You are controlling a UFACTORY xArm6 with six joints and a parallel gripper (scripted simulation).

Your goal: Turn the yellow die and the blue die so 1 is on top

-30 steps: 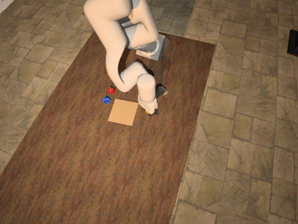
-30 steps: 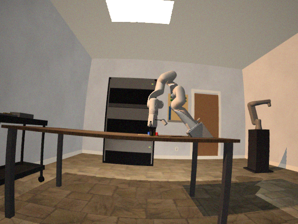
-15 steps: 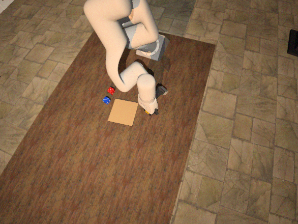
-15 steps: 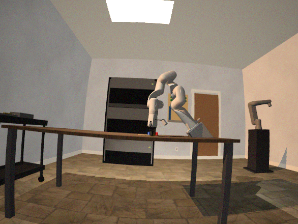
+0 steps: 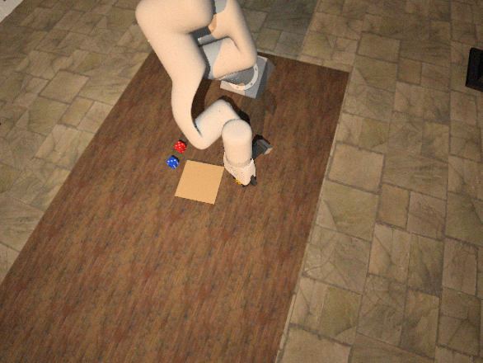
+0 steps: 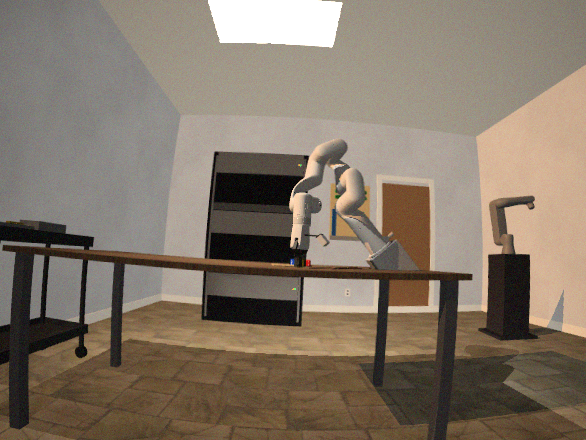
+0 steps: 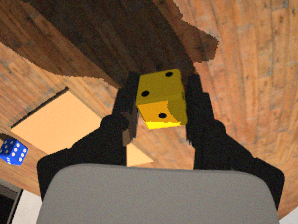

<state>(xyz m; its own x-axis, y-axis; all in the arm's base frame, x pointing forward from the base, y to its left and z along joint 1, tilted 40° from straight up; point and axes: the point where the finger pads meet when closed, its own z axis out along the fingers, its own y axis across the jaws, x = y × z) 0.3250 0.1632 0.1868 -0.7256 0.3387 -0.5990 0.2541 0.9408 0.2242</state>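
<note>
Gripping yellow die (image 7: 161, 99), gripper (image 7: 161, 106).

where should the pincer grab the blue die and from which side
From straight above, pads on two opposite side faces of the blue die. It rests flat on the table with its top exposed; prefer the pair that avoids the nearby red die. The pincer currently holds the yellow die.

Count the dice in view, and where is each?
3. The yellow die is clamped in the jaws beside the mat. The red die and blue die sit on the table, off the mat.
</note>
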